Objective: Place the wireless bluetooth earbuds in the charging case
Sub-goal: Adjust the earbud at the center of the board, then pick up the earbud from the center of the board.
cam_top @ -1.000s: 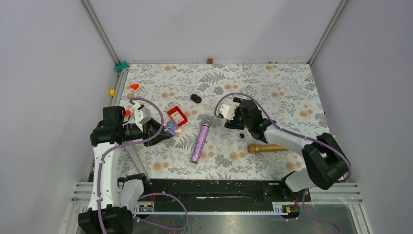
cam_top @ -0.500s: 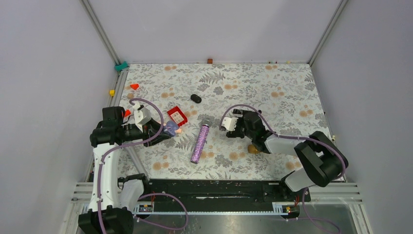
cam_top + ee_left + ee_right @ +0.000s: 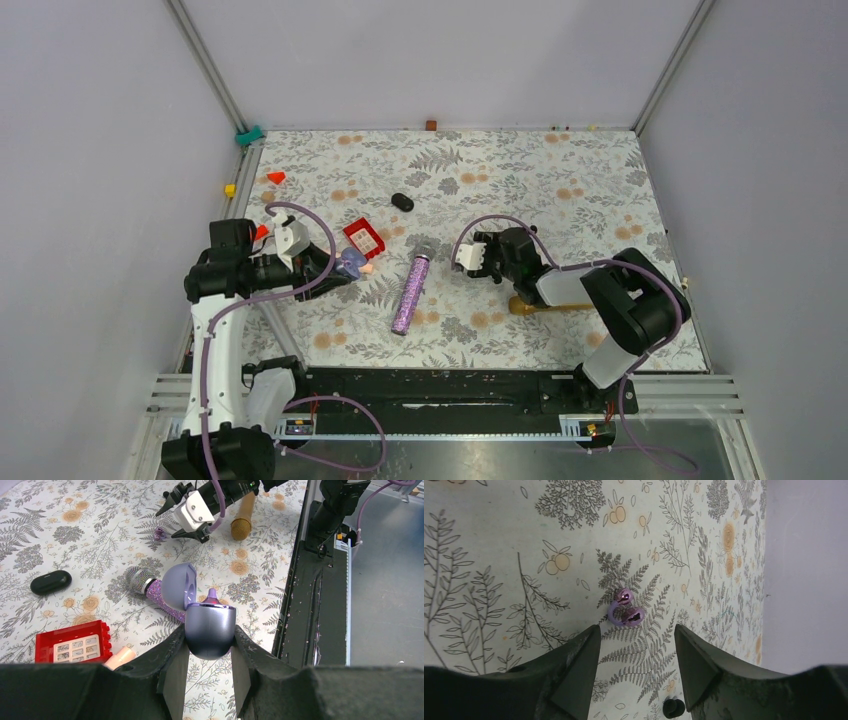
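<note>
The right arm is dropping lower than a second ago, and the right gripper [image 3: 635, 630] is lining up on a purple earbud [image 3: 626, 611] lying on the floral table [image 3: 499, 555], centre of the wrist view. A pick is looking likely. Its fingers are part open, touching nothing. Lower left in the overhead view, the left gripper [image 3: 210, 634] is clamping the purple charging case [image 3: 210, 622], lid hanging open, a purple tip poking up from it.

Glossy charging case [image 3: 210, 630], glittery microphone [image 3: 167, 605], matt tablecloth [image 3: 75, 545].
</note>
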### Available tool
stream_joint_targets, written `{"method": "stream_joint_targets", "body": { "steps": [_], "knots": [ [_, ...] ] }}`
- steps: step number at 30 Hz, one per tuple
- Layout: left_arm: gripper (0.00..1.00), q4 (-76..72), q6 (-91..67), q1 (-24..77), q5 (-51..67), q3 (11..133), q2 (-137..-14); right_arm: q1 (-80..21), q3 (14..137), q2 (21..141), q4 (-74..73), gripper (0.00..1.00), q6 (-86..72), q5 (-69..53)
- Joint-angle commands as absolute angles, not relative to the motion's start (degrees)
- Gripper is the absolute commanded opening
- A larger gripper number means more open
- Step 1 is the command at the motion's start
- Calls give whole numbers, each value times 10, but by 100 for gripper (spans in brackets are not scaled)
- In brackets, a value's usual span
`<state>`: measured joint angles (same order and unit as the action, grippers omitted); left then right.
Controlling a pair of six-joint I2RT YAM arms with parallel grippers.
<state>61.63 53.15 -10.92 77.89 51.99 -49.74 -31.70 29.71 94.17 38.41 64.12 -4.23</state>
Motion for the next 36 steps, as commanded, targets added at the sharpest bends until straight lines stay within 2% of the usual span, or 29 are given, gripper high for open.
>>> {"method": "stream_joint_targets", "body": {
  "steps": [1, 13, 19, 29, 36],
  "knots": [
    [0, 606, 545, -113, 813, 525, -485, -305, 319, 948, 390, 63, 673, -68],
    [0, 606, 546, -113, 816, 522, -487, -282, 309, 940, 361, 67, 722, -89],
    [2, 607, 553, -114, 811, 520, -496, -282, 336, 932, 340, 67, 684, -72],
    [1, 910, 872, -117, 807, 603, -628, -281, 342, 917, 328, 67, 663, -63],
    [1, 923, 882, -118, 810, 609, -658, -281, 336, 898, 316, 67, 650, -65]
  ]
}}
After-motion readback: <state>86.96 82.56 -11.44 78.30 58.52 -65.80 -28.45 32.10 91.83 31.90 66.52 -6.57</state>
